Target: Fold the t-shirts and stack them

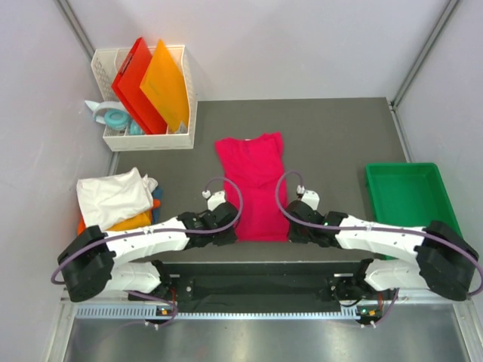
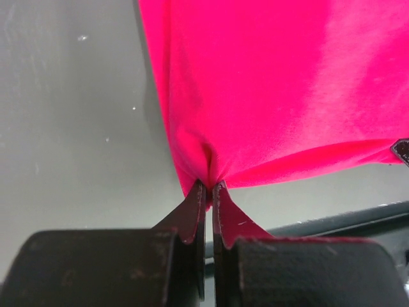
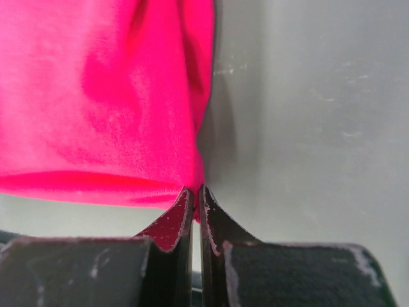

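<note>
Top external view: you have the crimson-pink t-shirt [image 1: 253, 181] lying lengthwise at the centre of the grey table [image 1: 339, 143], hem toward the arms. Your left gripper [image 2: 209, 185] is clamped on the near left hem corner and your right gripper [image 3: 195, 190] on the near right corner, with cloth bunched at both tips. The white t-shirt [image 1: 112, 194] sits on an orange t-shirt [image 1: 130, 222] at the table's left edge, with blue cloth [image 1: 157, 202] showing beside them. Green tray [image 1: 407, 197] at right. White basket [image 1: 151, 140] at far left holds a red board [image 1: 136, 79] and an orange board [image 1: 166, 83].
</note>
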Robot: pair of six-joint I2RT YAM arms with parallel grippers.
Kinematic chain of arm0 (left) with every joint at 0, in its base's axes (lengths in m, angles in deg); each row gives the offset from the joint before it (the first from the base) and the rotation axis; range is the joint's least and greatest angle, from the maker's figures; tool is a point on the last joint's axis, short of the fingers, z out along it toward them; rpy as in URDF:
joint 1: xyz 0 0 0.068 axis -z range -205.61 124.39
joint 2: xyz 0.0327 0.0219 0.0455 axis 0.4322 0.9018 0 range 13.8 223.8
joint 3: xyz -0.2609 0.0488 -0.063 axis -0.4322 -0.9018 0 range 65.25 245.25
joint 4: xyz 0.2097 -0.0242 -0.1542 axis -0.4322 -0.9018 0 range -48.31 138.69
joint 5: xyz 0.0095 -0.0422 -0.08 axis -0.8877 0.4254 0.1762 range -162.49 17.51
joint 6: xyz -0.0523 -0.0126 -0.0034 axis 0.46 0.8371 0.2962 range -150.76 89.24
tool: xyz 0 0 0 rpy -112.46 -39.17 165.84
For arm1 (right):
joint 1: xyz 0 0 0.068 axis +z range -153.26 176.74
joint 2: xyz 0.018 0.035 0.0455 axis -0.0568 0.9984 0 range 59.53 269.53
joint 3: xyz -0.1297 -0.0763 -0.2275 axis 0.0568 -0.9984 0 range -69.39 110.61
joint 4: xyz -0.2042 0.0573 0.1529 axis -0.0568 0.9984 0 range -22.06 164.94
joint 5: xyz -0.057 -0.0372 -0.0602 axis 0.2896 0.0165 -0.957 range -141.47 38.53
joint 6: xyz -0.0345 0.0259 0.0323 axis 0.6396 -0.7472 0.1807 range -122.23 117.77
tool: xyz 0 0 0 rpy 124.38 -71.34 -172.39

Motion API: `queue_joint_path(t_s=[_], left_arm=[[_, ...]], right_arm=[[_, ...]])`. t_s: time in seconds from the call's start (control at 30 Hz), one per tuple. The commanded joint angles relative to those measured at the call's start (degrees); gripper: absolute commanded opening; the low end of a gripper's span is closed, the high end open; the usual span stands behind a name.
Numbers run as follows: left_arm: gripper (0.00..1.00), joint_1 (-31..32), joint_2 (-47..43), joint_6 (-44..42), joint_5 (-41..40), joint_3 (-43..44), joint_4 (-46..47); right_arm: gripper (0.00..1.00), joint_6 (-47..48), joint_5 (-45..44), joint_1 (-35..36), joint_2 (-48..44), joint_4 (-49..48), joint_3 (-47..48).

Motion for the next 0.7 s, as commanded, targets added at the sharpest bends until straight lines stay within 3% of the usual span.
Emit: queue_joint_path(t_s=[0.0,0.3,0.67], left_arm=[[0.0,0.1,-4.7,-1.4,-9.8,5.0,-11.9],[0.0,-0.7,-3.7,-9.0,-23.6,20.3,-13.8],[0.0,-10.8,4.7,-16.9,-24.0,28.7,-9.4]], right_arm=[[0.0,1.8,-13.5,-0.2,-6.7,14.0,5.4],[0.0,11.3,-18.1,-4.9,-1.6,14.7,20.2],[0.0,22.8,-15.3,-16.1,11.4,8.0,34.5]])
